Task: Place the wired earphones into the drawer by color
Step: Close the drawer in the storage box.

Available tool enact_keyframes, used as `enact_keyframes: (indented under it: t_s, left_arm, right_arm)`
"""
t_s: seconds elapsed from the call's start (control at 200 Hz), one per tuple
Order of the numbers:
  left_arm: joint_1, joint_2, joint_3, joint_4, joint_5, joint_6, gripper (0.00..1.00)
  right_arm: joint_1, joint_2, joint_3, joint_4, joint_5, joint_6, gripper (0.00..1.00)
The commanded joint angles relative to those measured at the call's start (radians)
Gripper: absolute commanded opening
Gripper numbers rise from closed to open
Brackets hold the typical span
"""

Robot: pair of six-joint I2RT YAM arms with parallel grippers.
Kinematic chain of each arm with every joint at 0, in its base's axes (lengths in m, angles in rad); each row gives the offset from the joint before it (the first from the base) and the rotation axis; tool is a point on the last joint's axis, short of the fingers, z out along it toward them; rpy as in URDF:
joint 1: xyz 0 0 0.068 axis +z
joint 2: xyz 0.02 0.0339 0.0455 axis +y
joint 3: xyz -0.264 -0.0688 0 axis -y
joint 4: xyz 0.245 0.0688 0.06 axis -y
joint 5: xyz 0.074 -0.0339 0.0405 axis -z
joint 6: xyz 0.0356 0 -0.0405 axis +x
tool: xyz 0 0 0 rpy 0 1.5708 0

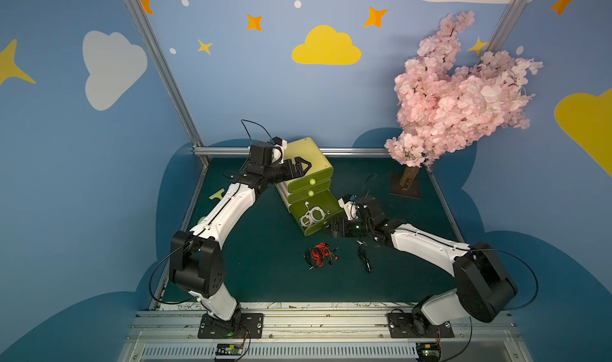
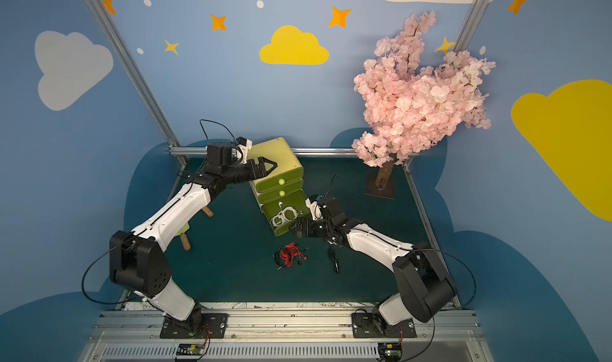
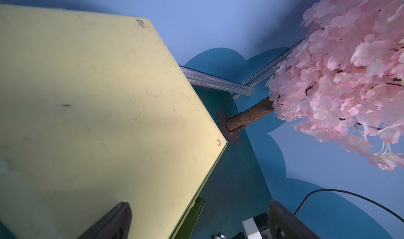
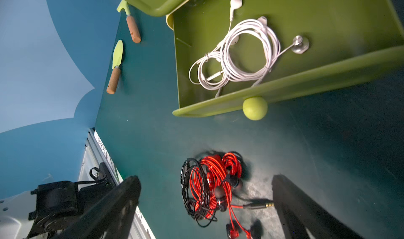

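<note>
The green drawer cabinet [image 1: 308, 155] stands at the back of the mat with its bottom drawer [image 1: 326, 198] pulled out. The white wired earphones [image 1: 311, 216] [image 4: 240, 56] lie coiled inside that drawer. The red-and-black earphones [image 1: 319, 254] [image 4: 212, 183] lie on the mat in front of it, the black earphones [image 1: 364, 257] to their right. My left gripper [image 1: 306, 168] [image 3: 197, 207] hovers open over the cabinet's pale top [image 3: 98, 95], holding nothing. My right gripper [image 1: 332, 228] [image 4: 205, 180] is open beside the drawer's front right corner. In its wrist view the red-and-black bundle shows between the fingers, untouched.
A pink blossom tree [image 1: 457, 88] on a brown base [image 1: 405, 188] stands at the back right. Two green toy tools with wooden handles [image 4: 114, 67] [image 4: 131, 23] lie on the mat left of the cabinet, under my left arm. Metal frame rails [image 1: 364, 151] border the mat.
</note>
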Motion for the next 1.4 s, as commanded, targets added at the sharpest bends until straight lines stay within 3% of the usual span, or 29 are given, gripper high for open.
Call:
enact_keyframes:
  t_s: [0.0,0.551,1.397]
  left_arm:
    - [0.004,-0.005,0.017,-0.068,-0.001,0.014,1.0]
    - [0.003,-0.008,0.007,-0.065,0.002,0.007,1.0]
    - [0.003,-0.006,-0.001,-0.054,0.012,-0.005,1.0]
  right_arm:
    - [0.004,0.04,0.038,0.039,0.02,0.012,0.98]
    - [0.0,0.14,-0.001,0.261,0.128,0.018,0.98]
    - [0.008,0.275,0.005,0.528,0.085,0.052,0.98]
